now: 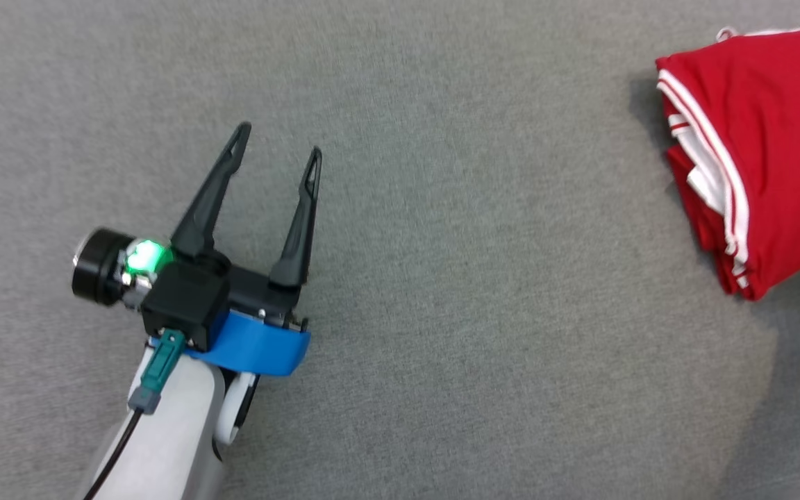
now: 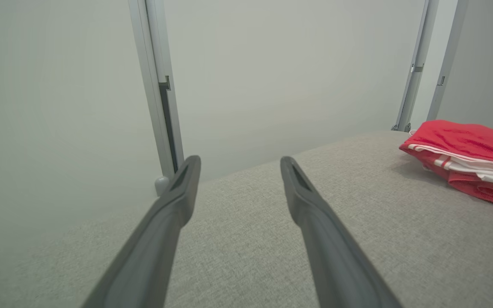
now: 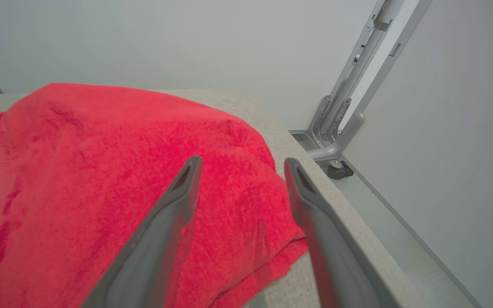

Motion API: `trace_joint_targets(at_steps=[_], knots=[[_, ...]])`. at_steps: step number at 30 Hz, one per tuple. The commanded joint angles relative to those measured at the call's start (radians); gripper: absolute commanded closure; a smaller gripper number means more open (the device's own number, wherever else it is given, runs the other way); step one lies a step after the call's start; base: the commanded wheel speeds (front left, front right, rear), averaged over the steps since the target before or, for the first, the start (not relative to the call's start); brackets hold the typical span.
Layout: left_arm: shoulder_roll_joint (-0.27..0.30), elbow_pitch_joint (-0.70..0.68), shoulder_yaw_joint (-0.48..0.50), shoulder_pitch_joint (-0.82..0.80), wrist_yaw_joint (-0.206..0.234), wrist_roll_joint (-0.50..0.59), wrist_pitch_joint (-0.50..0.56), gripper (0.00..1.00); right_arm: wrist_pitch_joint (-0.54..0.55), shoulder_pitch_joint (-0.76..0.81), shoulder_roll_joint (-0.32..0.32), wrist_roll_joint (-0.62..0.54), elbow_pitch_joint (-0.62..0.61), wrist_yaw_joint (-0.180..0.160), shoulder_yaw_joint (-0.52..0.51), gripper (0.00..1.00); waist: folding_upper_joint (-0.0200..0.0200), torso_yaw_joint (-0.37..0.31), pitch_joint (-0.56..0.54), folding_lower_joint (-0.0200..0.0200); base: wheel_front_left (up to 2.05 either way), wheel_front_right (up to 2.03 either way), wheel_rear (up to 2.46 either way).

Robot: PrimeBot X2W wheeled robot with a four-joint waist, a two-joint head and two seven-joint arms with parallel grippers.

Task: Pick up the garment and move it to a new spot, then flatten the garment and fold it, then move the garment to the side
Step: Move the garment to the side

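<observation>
Grey cloth-covered table (image 1: 483,278) takes up nearly the whole head view, bare across the middle and left.

Garment (image 1: 768,139) – red with white stripes – sits at the upper right of the head view, cut off by the right edge of the frame. It lies as a folded stack of several layers, close to the table's side edge in the right wrist view (image 3: 122,171). Judgement: fold done, bundle parked at the side, so the task looks close to its end.

Long axis of the bundle: roughly top to bottom of the head view, slanting a little to the right as it goes down. The layered edges with their white stripes face left, toward the middle of the table; the lower corner points to the bottom of the frame. Full extent cannot be told, as part is out of frame.

Left gripper (image 1: 280,141) at lower left of the head view, fingers apart, nothing between them, well clear of the garment – likely kept out of the way there.

Right gripper (image 3: 242,164) in its own wrist view: fingers apart above the garment's near corner, no cloth pinched. Whether the tips touch the cloth, cannot tell.

Metal posts (image 2: 161,85) stand beyond the table's far edge.
</observation>
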Motion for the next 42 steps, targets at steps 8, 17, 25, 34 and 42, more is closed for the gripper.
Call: trace_joint_targets(at_steps=[8,17,25,34,42], knots=[[-0.008,0.05,0.036,0.114,0.035,-0.038,-0.004,0.0,-0.021,0.248,0.165,0.003,-0.255,0.0,0.037,0.0,-0.0002,-0.001,-0.155,0.0001,0.0,0.0,0.0],[-0.016,0.13,0.091,0.225,0.081,-0.092,-0.004,0.0,0.052,0.433,0.261,0.022,-0.462,0.0,0.162,0.0,-0.0002,0.081,-0.293,0.0001,0.0,0.0,0.0],[0.003,0.166,0.153,0.308,0.103,-0.13,-0.004,0.0,0.098,0.493,0.262,0.039,-0.529,0.0,0.237,0.0,-0.0002,0.167,-0.373,0.0001,0.0,0.0,0.0],[0.026,0.187,0.168,0.407,0.099,-0.153,-0.001,0.0,0.136,0.573,0.269,0.024,-0.574,0.0,0.265,0.0,-0.0002,0.174,-0.46,0.0001,0.0,0.0,0.0],[0.035,0.199,0.163,0.451,0.092,-0.164,0.0,0.0,0.17,0.663,0.279,0.014,-0.637,0.0,0.266,0.0,-0.0002,0.153,-0.506,0.0001,0.0,0.0,0.0]])
